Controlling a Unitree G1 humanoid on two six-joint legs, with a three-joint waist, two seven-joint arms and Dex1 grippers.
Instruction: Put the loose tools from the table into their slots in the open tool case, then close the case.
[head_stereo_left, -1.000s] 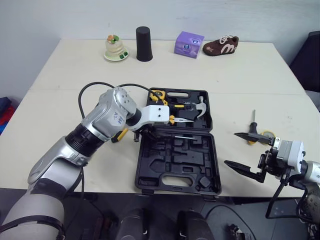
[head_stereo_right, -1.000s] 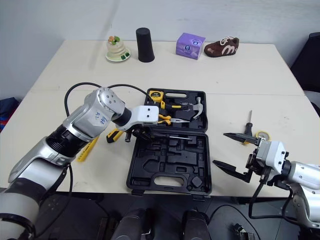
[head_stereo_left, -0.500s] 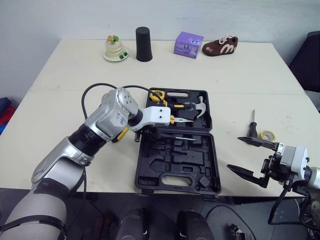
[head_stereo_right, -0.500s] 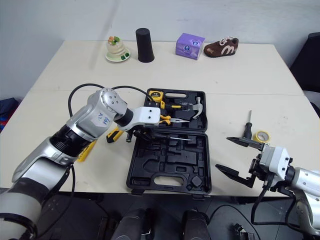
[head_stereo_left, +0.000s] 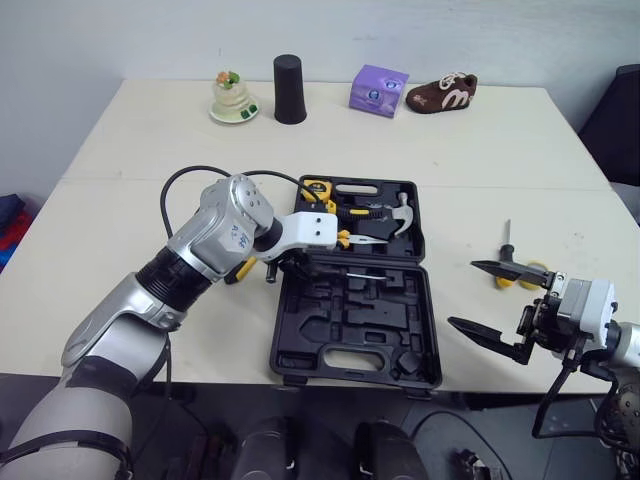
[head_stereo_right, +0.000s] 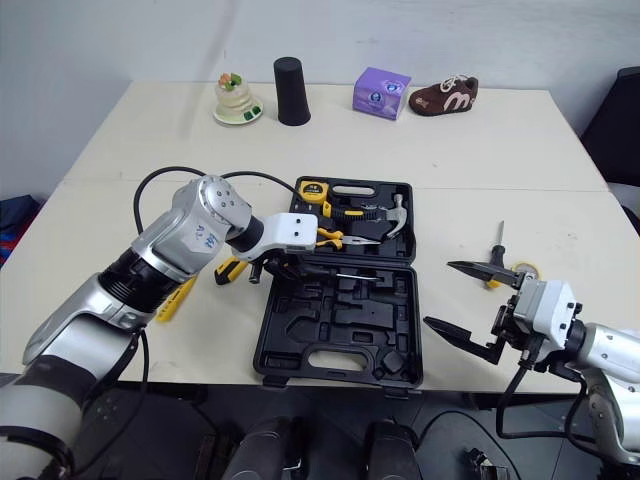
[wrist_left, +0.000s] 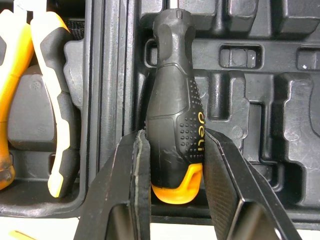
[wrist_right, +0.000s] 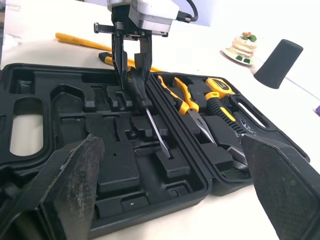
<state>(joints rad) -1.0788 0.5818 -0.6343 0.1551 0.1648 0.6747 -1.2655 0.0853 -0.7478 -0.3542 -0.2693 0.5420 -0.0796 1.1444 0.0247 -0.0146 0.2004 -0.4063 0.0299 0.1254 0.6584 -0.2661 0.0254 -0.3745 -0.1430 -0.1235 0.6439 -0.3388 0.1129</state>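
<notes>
Eye views: one open tool case (head_stereo_left: 400, 300) lies on the table (head_stereo_left: 480, 160), with one loose screwdriver (head_stereo_left: 506, 245) to its right. The right gripper (head_stereo_left: 461, 294), fingers spread wide and empty, is nearer that tool than half a second ago. Left wrist view: the left gripper (wrist_left: 174, 137) clamps one black-handled screwdriver (wrist_left: 175, 90) over the case's near half. Right wrist view: one pair of yellow-handled pliers (wrist_right: 185, 97) sits in the far half.

Tape roll (head_stereo_right: 522, 268) partly behind right gripper (head_stereo_left: 461, 294); yellow tool (head_stereo_right: 172, 300) partly under left arm.
</notes>
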